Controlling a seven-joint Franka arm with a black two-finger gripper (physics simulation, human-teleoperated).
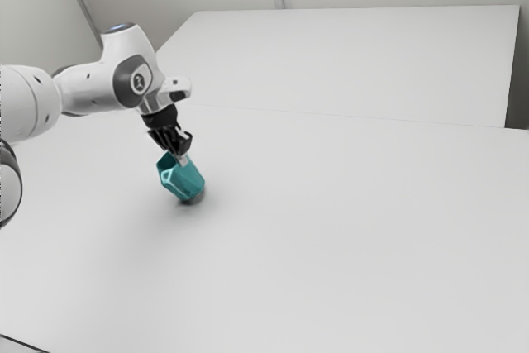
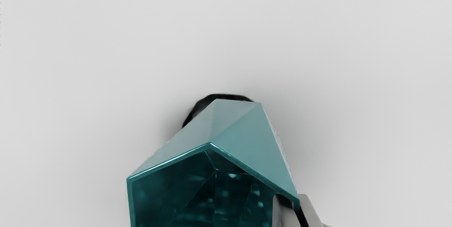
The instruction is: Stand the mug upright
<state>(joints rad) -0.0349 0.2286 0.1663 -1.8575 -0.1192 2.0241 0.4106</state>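
With fingers (image 1: 183,161) clamped on the rim of the teal mug (image 1: 187,183), one inside, one outside; held tilted, body below them, mouth facing upward at a slant, base near the bench (image 1: 331,229).

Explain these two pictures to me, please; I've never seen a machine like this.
The machine is a white robot arm with a black two-finger tool, drawn by a simulator. The exterior view is taken from the arm's side; the wrist view comes from a camera on the arm's hand. At the pale table, a teal mug leans at a tilt, its open end raised. The tool is shut on the mug's wall, one finger inside and one outside.
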